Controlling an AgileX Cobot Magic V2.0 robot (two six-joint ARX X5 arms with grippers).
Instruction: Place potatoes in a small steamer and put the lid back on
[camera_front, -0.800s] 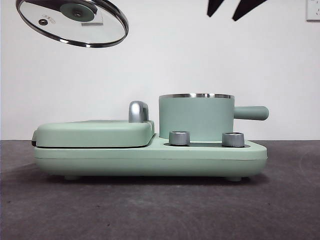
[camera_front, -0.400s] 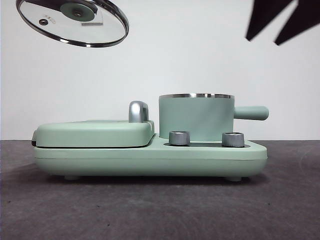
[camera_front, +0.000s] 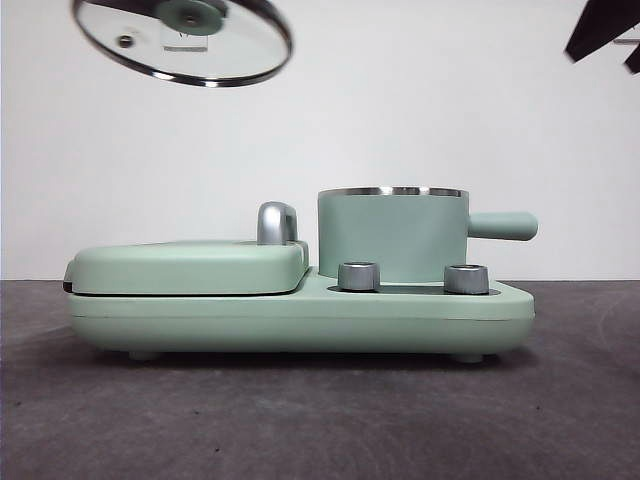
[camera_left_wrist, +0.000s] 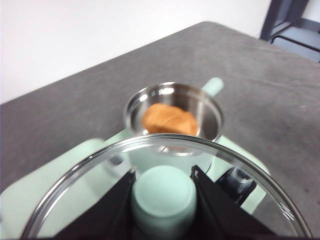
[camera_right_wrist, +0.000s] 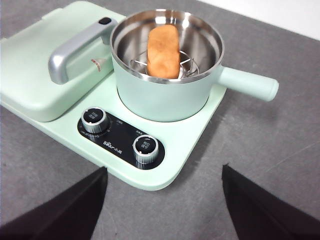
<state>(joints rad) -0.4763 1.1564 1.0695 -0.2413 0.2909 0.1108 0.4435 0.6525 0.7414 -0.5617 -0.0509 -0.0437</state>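
**A:** Front view first. What do you have?

**B:** I see the lid (camera_front: 183, 42) hanging high, tilted, well up and to the side of the small steamer (camera_front: 392, 235), so the pot's mouth is free. A black tip shows at the far top corner; I take that for the right gripper (camera_front: 606, 35), still moving.

**A:** Left wrist?

**B:** The left gripper (camera_left_wrist: 163, 200) has its jaws closed against the lid's mint knob (camera_left_wrist: 163, 197), one on each side. Through and past the glass I see the potato lying inside the pot (somewhat blurred).

**A:** Right wrist?

**B:** Its jaws are spread wide, holding nothing, above the table (camera_right_wrist: 280, 145). The potato rests on a wire rack (camera_right_wrist: 186, 64) in the pot, beside the grill plate (camera_right_wrist: 40, 65). I judge only the lid remains.
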